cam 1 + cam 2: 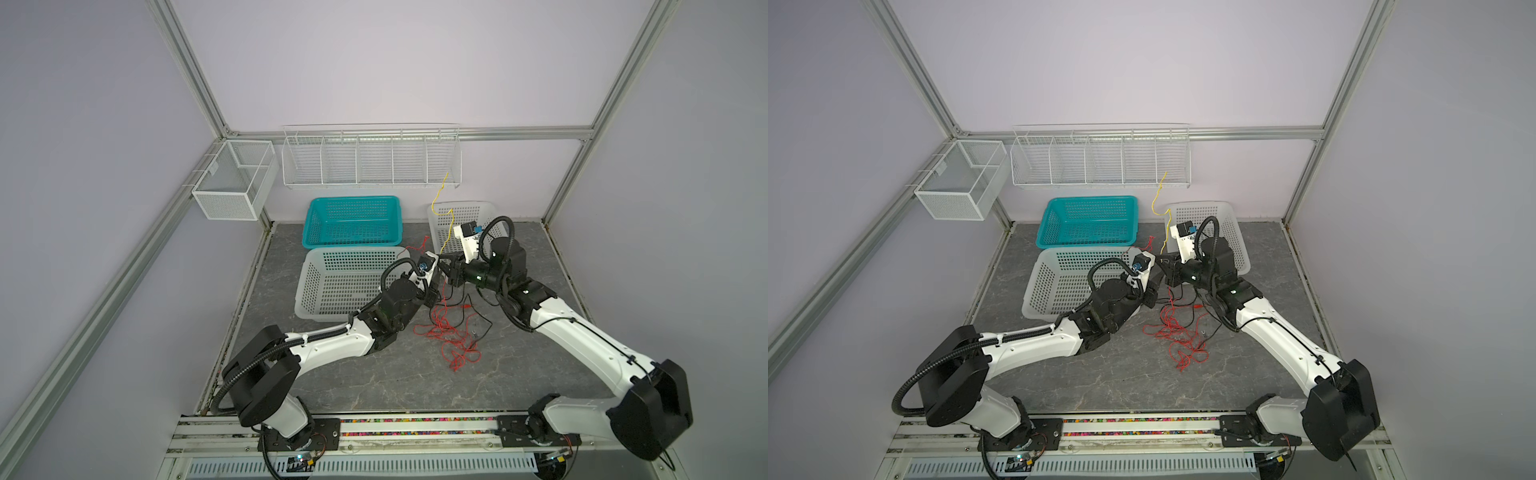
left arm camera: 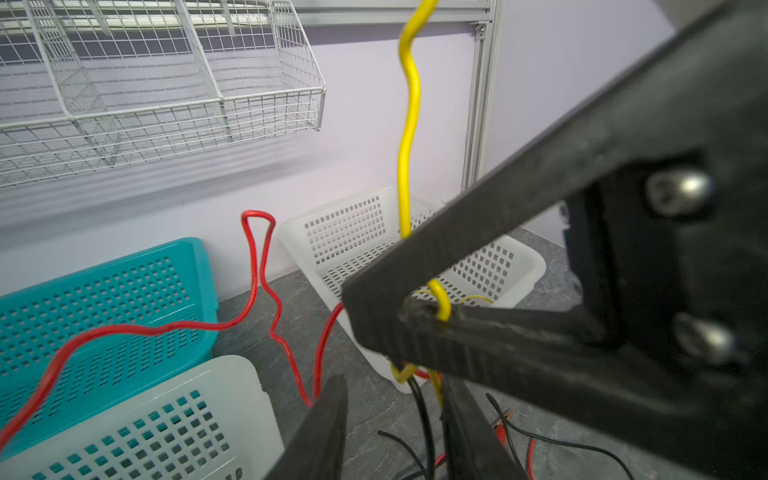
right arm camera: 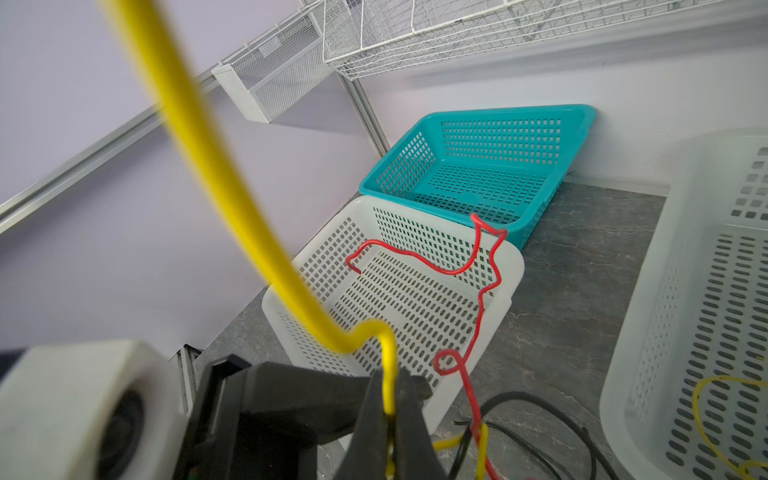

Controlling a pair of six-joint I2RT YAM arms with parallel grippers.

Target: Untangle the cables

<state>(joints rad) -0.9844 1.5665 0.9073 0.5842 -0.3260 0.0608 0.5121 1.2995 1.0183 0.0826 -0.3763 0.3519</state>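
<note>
The right gripper (image 3: 390, 386) is clenched on the yellow cable (image 3: 232, 199), held up mid-desk. The red and black cables (image 1: 451, 336) lie tangled beneath on the desk (image 1: 374, 374). The left gripper (image 2: 395, 382) is released, its fingers apart.

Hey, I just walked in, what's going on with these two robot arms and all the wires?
The arms are untangling cables. The right gripper is shut on the yellow cable, holding it up with its free end sticking upward. The left gripper sits right beside it, jaws apart around strands just below. Most red and black cables lie in a knotted pile on the table.
</note>
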